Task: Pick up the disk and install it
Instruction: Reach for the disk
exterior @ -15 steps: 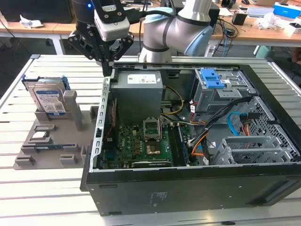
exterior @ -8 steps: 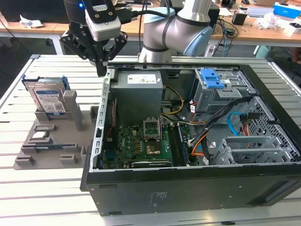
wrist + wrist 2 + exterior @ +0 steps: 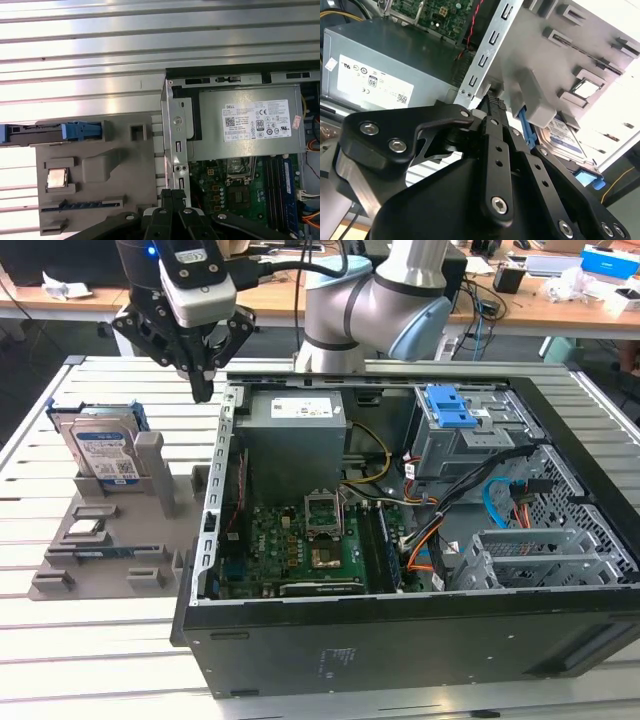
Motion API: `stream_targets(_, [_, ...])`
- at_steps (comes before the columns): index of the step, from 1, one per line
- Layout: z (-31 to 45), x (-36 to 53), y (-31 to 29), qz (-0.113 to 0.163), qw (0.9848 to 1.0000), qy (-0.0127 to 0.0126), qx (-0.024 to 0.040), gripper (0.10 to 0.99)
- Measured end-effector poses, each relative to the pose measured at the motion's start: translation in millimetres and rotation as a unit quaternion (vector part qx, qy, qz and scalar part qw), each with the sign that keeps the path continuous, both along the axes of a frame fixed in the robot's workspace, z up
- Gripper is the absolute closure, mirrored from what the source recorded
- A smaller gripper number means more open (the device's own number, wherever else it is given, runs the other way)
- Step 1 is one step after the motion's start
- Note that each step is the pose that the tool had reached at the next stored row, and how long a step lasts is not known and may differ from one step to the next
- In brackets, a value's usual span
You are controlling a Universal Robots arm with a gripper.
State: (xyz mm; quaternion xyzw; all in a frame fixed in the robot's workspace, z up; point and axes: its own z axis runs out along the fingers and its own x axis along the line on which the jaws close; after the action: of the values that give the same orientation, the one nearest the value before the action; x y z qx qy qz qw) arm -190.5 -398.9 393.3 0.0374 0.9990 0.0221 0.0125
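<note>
Pincer (image 3: 203, 393), pressed together and empty, is hovering at two o'clock from the disk (image 3: 100, 445). Likely stiff, hefty and shock-fragile, it is calling for an edge grip.

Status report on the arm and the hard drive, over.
Gripper shut, empty, hovering beside open black computer case. Silver hard drive with blue carrier frame upright in grey holder tray, untouched. Nothing above it.

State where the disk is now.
The disk stands on edge in the grey holder at the exterior view's left, outside the case, beside a grey post.
</note>
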Motion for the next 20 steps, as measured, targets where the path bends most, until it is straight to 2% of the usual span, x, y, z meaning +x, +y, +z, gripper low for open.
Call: stream_targets(20, [0.0, -14.6, 0.0, 0.0, 1.0, 0.0, 0.0, 0.98])
